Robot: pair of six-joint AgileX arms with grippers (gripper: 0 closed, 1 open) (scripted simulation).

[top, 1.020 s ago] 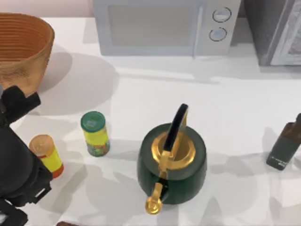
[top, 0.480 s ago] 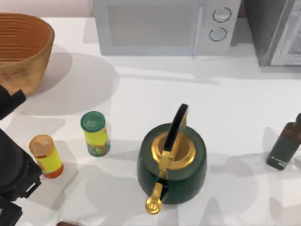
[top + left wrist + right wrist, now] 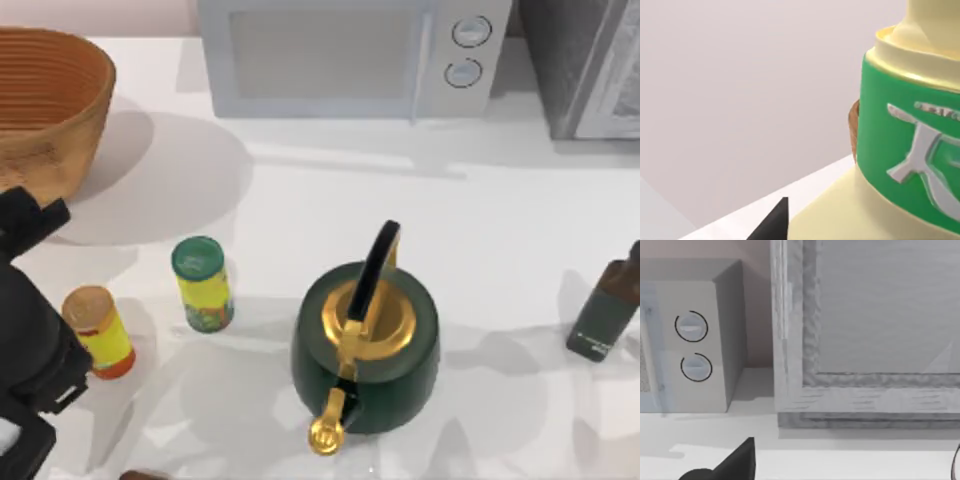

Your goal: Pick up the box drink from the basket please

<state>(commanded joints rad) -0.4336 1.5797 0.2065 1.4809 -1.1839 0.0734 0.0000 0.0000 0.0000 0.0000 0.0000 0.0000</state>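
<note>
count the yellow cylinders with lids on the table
2, both at the table's left: the green-lidded cylinder stands between the kettle and the orange-lidded cylinder, which sits beside the left arm. Others may be hidden.

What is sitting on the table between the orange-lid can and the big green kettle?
In the top view, the yellow can with the green lid stands between the orange-lid can and the green kettle.

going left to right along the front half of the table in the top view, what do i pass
Left arm → yellow cylinder with orange lid → yellow cylinder with green lid → green kettle → dark bottle.
</note>
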